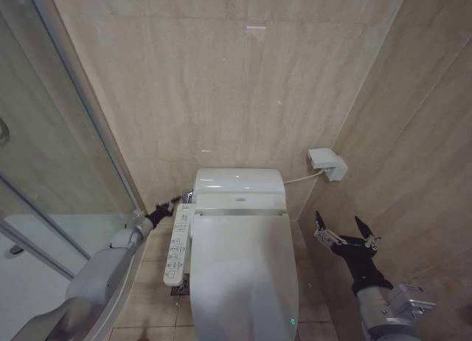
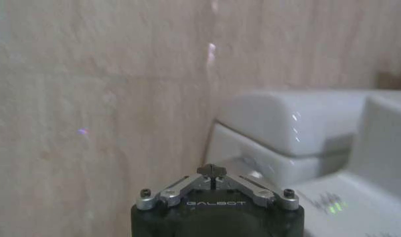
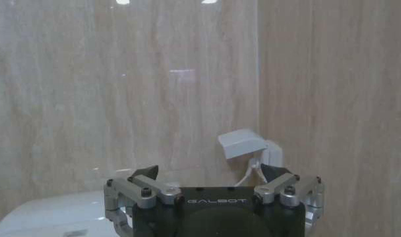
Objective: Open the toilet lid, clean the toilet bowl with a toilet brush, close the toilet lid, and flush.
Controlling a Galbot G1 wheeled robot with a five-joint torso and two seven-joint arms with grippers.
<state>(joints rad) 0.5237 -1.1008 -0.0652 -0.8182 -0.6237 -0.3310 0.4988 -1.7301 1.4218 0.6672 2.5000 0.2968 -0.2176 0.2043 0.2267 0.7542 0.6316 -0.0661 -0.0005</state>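
Observation:
The toilet lid [image 1: 240,271] is down flat, a glossy white oval covering the seat, so the toilet bowl is hidden beneath it. The toilet brush is out of view. My left gripper [image 1: 175,201] is shut with nothing in it, its tips close to the left rear corner of the white back unit [image 1: 238,181], just above the control panel. In the left wrist view the shut left gripper [image 2: 212,171] points at the back unit's side [image 2: 253,148]. My right gripper [image 1: 344,226] hovers open and empty to the right of the toilet; in its own wrist view the right gripper [image 3: 210,174] faces the wall.
A white side control panel [image 1: 177,245] runs along the toilet's left edge. The glass shower door [image 1: 66,171] and white shower tray [image 1: 37,245] stand close on the left. A white wall box [image 1: 327,164] with a cable sits at the back right corner. Tiled walls close in behind and on the right.

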